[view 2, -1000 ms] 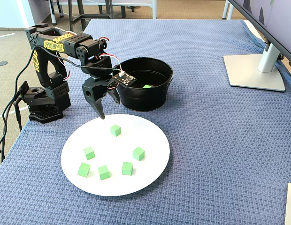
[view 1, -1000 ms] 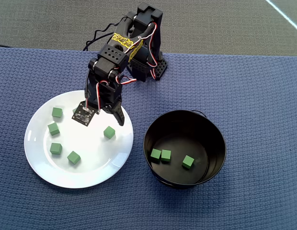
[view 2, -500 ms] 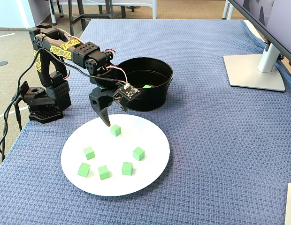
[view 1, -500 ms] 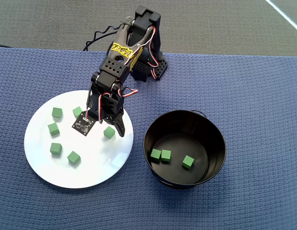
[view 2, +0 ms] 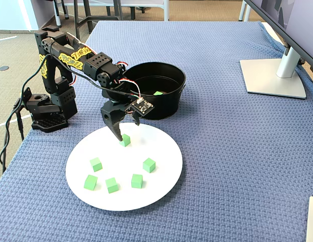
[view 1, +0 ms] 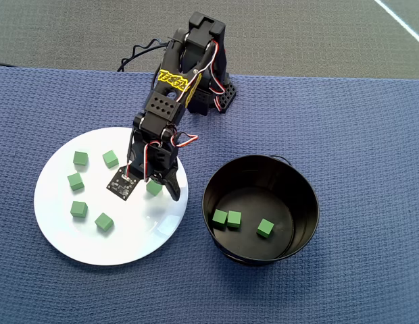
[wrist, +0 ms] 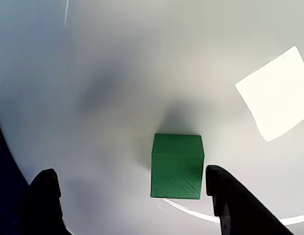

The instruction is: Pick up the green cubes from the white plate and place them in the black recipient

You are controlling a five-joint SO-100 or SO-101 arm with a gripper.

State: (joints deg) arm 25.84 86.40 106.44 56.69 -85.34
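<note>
- The target green cube (wrist: 177, 165) sits on the white plate (view 1: 54, 229), on the side nearest the black pot (view 1: 260, 260), and the gripper (wrist: 135, 196) is right down over it.
- In the wrist view the jaws stand wide, one dark fingertip (wrist: 46, 196) well off to the cube's left, the other fingertip (wrist: 223, 196) just beside its right face; nothing is held.
- That cube looks light, stiff and matte, with crisp flat faces and fine ridges on its front, probably printed plastic. I'd say it grips well by two opposite side faces.
- The risk, to my eye, is the plate: glossy and slick, so an off-centre squeeze could skate the cube sideways rather than trap it.
- Around it on the plate, five more green cubes, such as one further from the pot (view 1: 110, 159), lie well apart from each other.
- Beside the plate, the pot is round with tall straight walls and a dull sheen; three cubes (view 1: 228, 218) lie on its flat bottom already.
- So I judge three done and six to go.
- Everything rests on a blue woven cloth (view 2: 237, 166), coarse and grippy.
</note>
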